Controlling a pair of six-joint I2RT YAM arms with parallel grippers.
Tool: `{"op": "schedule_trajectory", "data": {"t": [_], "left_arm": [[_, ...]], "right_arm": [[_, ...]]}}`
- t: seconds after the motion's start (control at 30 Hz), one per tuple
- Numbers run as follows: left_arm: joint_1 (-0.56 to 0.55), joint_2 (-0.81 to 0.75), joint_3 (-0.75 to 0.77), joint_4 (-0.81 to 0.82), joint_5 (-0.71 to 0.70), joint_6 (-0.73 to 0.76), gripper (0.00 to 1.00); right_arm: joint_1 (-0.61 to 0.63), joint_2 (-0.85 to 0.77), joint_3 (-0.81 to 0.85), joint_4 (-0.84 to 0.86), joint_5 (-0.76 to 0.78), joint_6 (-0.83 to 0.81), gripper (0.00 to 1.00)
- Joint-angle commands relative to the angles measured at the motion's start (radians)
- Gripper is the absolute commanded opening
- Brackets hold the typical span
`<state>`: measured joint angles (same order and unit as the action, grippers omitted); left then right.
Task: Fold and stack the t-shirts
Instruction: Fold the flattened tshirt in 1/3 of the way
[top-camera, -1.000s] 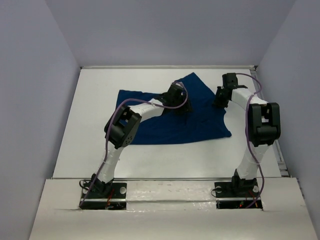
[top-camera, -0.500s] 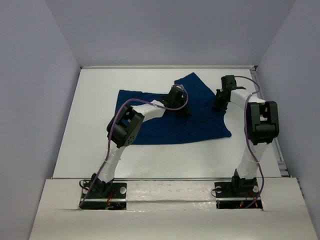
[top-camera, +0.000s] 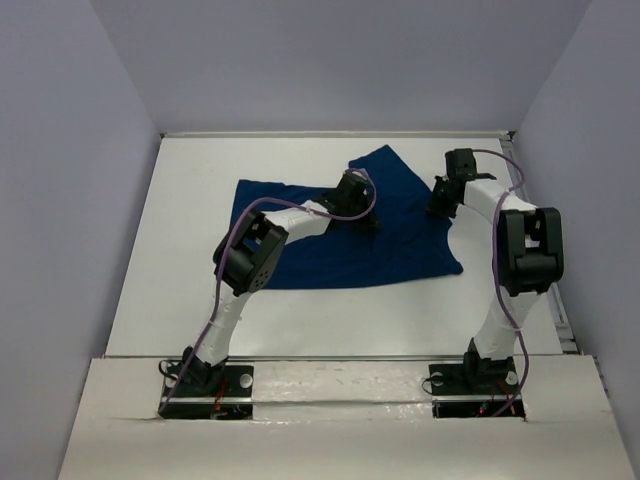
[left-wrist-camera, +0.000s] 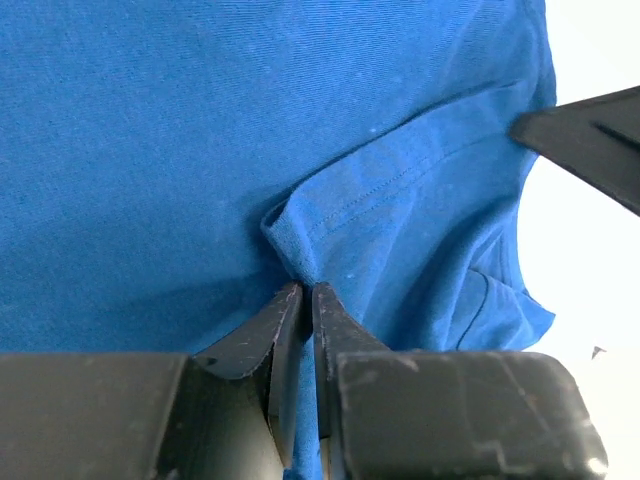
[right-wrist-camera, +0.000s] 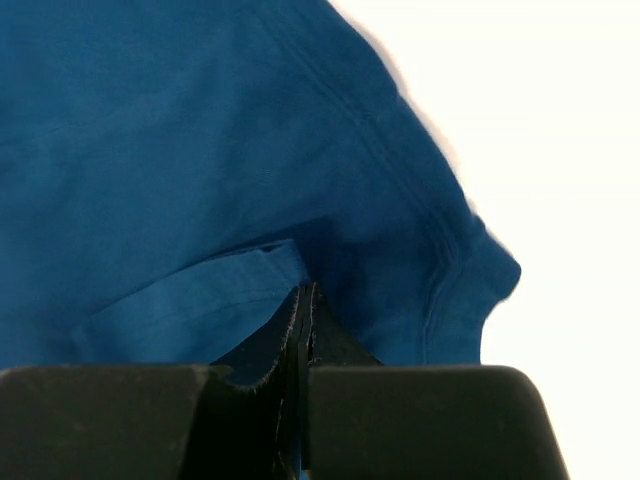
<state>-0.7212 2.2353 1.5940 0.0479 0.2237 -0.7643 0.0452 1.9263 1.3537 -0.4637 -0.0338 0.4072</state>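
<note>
One dark navy t-shirt lies spread on the white table, with a flap folded up toward the back. No print shows. My left gripper is at the shirt's middle, shut on a pinched fold of the cloth. My right gripper is at the shirt's right edge, shut on a hemmed edge of the cloth. In the left wrist view the right gripper's dark finger shows at the upper right.
The white table is walled at the back and both sides. A rail runs along the near edge above both arm bases.
The left gripper has barely moved over the shirt. The right gripper has barely moved. The cloth lies much the same.
</note>
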Motion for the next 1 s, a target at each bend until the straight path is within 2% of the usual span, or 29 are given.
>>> {"op": "schedule_trajectory", "data": {"t": [0.0,0.3,0.47,0.8,0.97], "left_arm": [[-0.014,-0.111,-0.045,0.066,0.006,-0.030,0.07],[-0.014,-0.196,-0.088,0.076,-0.035,-0.040,0.00],[-0.014,-0.197,-0.069,0.064,-0.083,-0.029,0.00],[-0.014,-0.175,-0.068,0.035,-0.285,-0.024,0.00],[-0.014,-0.145,-0.051,0.024,-0.336,-0.010,0.08]], "right_arm": [[-0.007,-0.115,-0.002,0.065,0.003,0.008,0.00],[-0.007,-0.139,0.015,0.147,-0.040,0.004,0.00],[-0.007,-0.075,0.076,0.143,-0.054,-0.027,0.00],[-0.007,0.023,0.119,0.204,-0.061,-0.074,0.00],[-0.007,0.052,0.121,0.223,-0.064,-0.088,0.00]]}}
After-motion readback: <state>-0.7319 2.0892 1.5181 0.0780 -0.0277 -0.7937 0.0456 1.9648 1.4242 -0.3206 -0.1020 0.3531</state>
